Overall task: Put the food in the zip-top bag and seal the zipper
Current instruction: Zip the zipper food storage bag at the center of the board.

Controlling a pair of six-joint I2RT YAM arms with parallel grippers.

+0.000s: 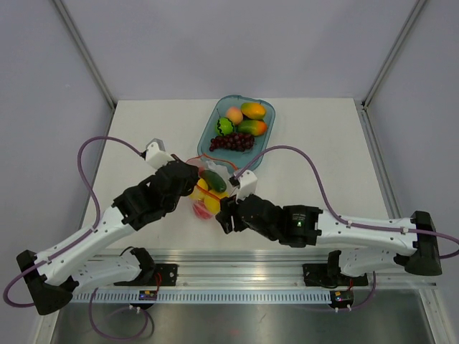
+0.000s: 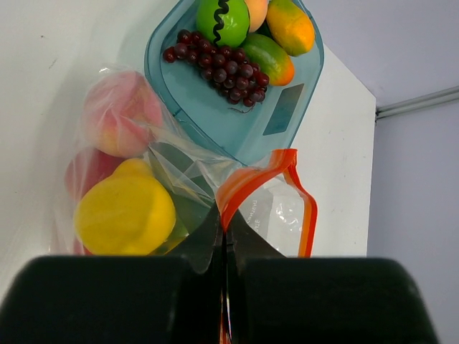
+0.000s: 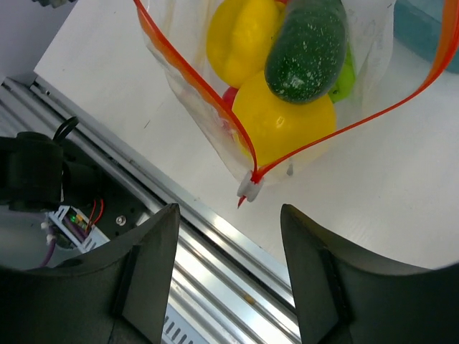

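Observation:
The zip-top bag (image 1: pixel 204 198) lies on the table between both arms, its mouth gaping open. In the right wrist view it holds a dark green cucumber (image 3: pixel 307 46), two yellow fruits (image 3: pixel 287 118), a green lime (image 3: pixel 345 84) and a bit of red. The left wrist view shows a yellow lemon (image 2: pixel 125 215), a pinkish peach (image 2: pixel 118 115) and a red apple (image 2: pixel 81 175) through the plastic. My left gripper (image 2: pixel 224 223) is shut on the zipper (image 2: pixel 251 179) at one end of the mouth. My right gripper (image 3: pixel 229 211) stands open just short of the white slider (image 3: pixel 251 188), touching nothing.
A translucent blue tray (image 1: pixel 209 129) sits behind the bag with purple grapes (image 1: pixel 231 142), two orange-green mangoes (image 1: pixel 252 110), a green fruit (image 1: pixel 225 126) and a peach (image 1: pixel 234 115). An aluminium rail (image 3: pixel 215 251) runs along the table's near edge, right under my right gripper.

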